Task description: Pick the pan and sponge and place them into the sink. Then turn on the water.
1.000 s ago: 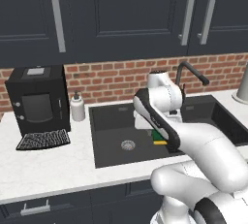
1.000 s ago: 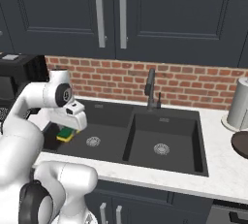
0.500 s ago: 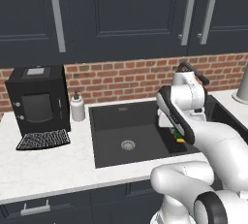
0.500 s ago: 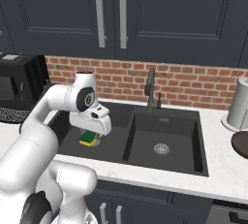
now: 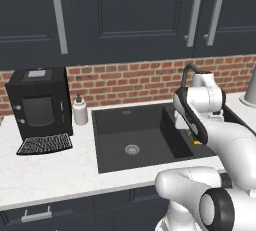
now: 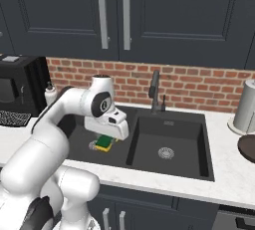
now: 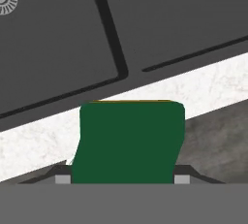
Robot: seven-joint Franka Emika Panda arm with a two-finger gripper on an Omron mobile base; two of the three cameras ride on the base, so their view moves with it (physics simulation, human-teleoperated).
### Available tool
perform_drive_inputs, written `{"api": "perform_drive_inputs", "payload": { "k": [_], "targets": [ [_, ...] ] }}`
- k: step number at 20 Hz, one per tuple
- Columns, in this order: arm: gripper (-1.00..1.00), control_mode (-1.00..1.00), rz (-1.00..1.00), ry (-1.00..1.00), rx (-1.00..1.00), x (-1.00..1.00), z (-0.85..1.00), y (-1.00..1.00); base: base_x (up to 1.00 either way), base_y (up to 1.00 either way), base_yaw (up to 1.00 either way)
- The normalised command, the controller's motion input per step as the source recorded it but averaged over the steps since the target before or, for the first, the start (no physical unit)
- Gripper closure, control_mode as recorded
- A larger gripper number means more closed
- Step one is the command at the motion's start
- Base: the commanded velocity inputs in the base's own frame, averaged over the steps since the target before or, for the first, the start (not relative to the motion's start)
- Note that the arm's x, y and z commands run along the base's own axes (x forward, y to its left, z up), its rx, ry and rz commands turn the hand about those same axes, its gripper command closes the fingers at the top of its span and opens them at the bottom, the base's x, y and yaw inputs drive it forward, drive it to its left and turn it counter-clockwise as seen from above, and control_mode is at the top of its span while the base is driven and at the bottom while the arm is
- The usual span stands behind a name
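The sponge [image 7: 128, 143], green on top with a thin yellow edge, sits between my gripper's [image 7: 122, 178] fingers, and the gripper is shut on it. In the right base view the gripper [image 6: 105, 138] holds the sponge [image 6: 103, 146] high up in front of the black sink [image 6: 169, 123], near the divider. A sliver of the sponge [image 5: 195, 139] peeks from behind my arm. The dark faucet [image 6: 155, 90] stands behind the sink, and no water shows at its spout. The pan's [image 6: 247, 148] dark-brown rim shows on the counter at the far right edge.
A black coffee machine [image 5: 37, 102] stands at the back left, with a white soap dispenser [image 5: 80, 111] beside it and a dark mat [image 5: 44, 144] in front. A pale canister [image 6: 246, 107] stands at the back right. The white counter edge [image 7: 193, 92] runs along the sink's front.
My arm has swung to the right in front of the sink, carrying the sponge towards the divider. The grip has stayed the same.
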Motion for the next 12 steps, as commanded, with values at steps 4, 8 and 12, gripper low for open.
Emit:
{"api": "perform_drive_inputs", "payload": {
  "k": [4,8,12],
  "targets": [
    [1.00,-1.00,0.00,0.00,0.00,0.29,0.00,-0.25,0.00,0.00,0.00],
    [1.00,-1.00,0.00,0.00,0.00,0.34,0.00,-0.56,0.00,0.00,0.00],
    [1.00,-1.00,0.00,0.00,0.00,0.35,0.00,-0.75,0.00,0.00,0.00]
  ]
}}
